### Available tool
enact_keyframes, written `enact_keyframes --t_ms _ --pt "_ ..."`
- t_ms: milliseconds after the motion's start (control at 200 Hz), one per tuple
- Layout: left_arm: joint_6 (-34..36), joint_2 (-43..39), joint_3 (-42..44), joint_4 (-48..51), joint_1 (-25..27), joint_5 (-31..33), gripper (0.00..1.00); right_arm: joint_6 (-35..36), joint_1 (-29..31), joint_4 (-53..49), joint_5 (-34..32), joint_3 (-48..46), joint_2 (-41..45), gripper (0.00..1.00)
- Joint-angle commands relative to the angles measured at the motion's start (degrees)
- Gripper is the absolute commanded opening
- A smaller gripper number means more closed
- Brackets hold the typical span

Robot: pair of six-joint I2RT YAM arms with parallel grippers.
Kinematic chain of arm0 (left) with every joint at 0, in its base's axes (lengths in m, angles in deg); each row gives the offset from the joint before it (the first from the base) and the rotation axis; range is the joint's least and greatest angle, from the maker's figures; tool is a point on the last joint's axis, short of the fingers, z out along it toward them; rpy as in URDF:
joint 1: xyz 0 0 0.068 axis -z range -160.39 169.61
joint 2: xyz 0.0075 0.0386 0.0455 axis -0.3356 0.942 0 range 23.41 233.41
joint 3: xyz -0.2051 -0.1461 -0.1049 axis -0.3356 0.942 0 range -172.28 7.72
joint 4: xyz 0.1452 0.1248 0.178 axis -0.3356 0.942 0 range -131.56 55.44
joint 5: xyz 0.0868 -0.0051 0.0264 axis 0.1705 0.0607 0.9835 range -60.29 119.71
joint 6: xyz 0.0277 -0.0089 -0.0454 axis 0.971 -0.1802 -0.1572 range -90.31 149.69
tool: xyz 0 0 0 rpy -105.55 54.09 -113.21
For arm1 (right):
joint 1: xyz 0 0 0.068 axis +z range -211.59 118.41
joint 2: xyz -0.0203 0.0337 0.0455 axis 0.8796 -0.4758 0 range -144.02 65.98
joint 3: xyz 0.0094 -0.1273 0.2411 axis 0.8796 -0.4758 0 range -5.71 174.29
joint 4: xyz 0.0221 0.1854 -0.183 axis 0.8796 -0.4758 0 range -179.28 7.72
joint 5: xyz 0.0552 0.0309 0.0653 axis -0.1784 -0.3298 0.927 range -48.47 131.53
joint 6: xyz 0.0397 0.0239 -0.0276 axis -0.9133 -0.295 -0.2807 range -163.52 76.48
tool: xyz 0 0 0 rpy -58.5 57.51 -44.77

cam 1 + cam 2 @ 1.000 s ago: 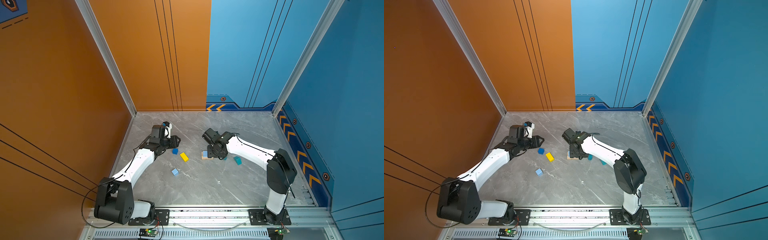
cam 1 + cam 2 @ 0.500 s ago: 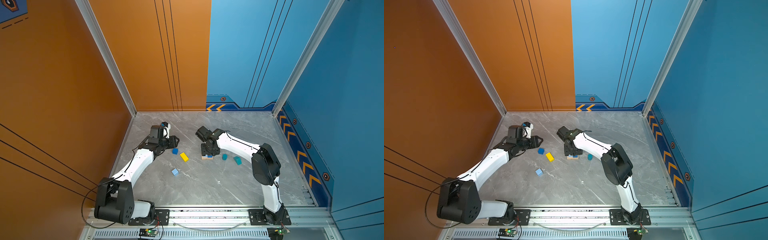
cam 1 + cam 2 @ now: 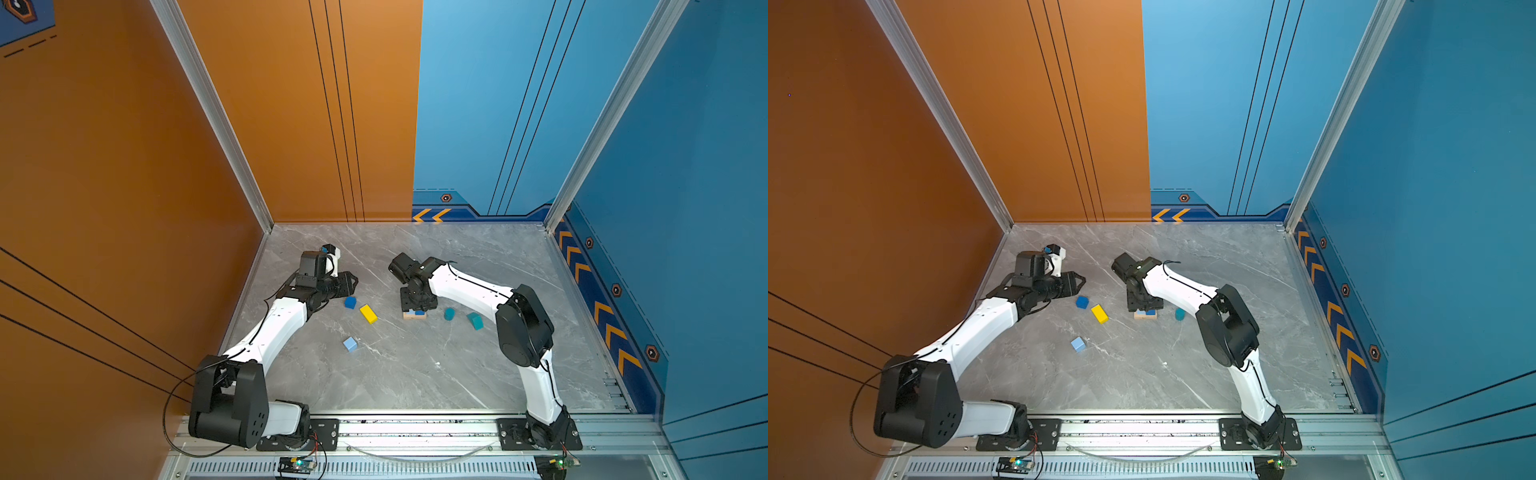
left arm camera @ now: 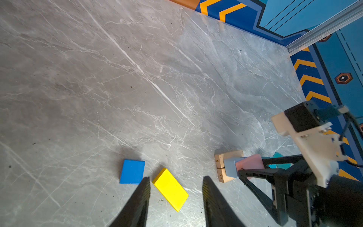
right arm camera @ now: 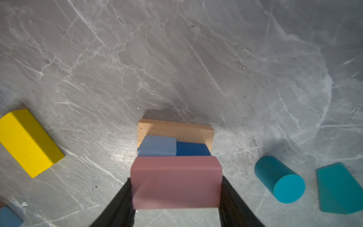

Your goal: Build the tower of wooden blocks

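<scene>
Folding inward since a second ago, the right arm [image 3: 469, 291] has swung its elbow toward centre, uncovering the teal wooden cylinder [image 3: 449, 313] at three o'clock of the tower [image 3: 413, 316]; the left arm [image 3: 278, 328] has barely shifted. The right gripper [image 5: 176, 179] pinches the pink wooden slab [image 5: 175, 188] by its ends above the tower: tan wooden planks [image 5: 174, 128] carrying a light blue cube [image 5: 157, 145] and a stacked dark blue cube [image 5: 191, 149]. Whether the slab touches them I cannot tell. The left gripper [image 4: 175, 178] hangs spread and empty near the yellow wooden bar [image 4: 170, 189], at nine o'clock of the tower. To seat the slab well, keep it level, span both cubes evenly, then part the jaws gently and lift straight up.
</scene>
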State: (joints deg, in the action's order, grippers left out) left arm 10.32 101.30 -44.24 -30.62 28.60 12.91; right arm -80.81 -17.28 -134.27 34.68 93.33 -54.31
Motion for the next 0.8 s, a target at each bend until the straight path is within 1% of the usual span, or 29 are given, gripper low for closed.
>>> enact_keyframes --t_ms 0,791 --pt "0.13 -0.98 0.83 0.42 -0.60 -1.39 0.46 -0.48 0.20 -1.81 -1.62 0.67 -0.27 0.51" --pt "0.04 -1.09 1.21 0.48 -1.01 -1.70 0.46 -3.54 1.21 -1.84 -2.21 -0.07 -0.34 0.56"
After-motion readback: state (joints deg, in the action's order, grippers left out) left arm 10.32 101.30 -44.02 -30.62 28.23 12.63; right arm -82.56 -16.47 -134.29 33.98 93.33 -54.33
